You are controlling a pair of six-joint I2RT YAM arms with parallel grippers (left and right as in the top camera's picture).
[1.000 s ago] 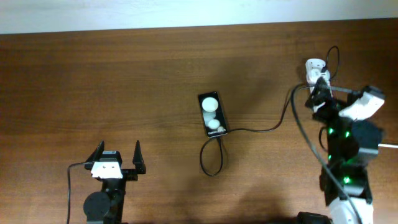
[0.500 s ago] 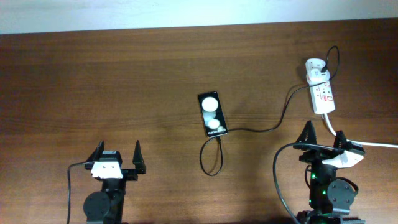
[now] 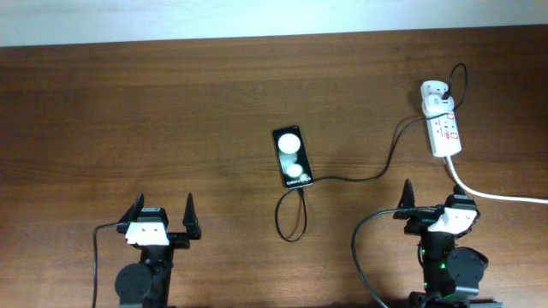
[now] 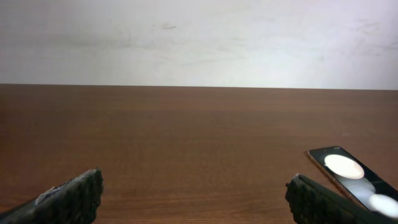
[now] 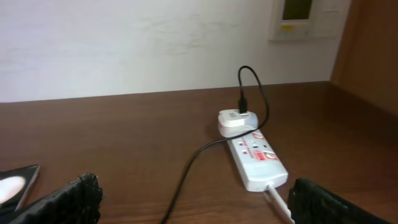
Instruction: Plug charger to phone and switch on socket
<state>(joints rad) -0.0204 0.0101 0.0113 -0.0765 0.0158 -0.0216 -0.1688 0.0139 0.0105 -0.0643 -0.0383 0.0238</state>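
Observation:
The black phone lies at the table's middle, two white circles up; it also shows in the left wrist view and the right wrist view. The thin black charger cable runs from the white adapter on the white socket strip to the phone's near end, with a loop. The socket and cable show in the right wrist view. My left gripper is open and empty at front left. My right gripper is open and empty, in front of the socket.
The socket's thick white cord runs off to the right edge past my right gripper. A white wall stands behind the table's far edge. A thick black robot cable curves beside the right base.
My right arm has drawn back from the socket strip towards the front edge and shifted a little left. Its gripper stands open. The left arm, phone and cable have not moved.

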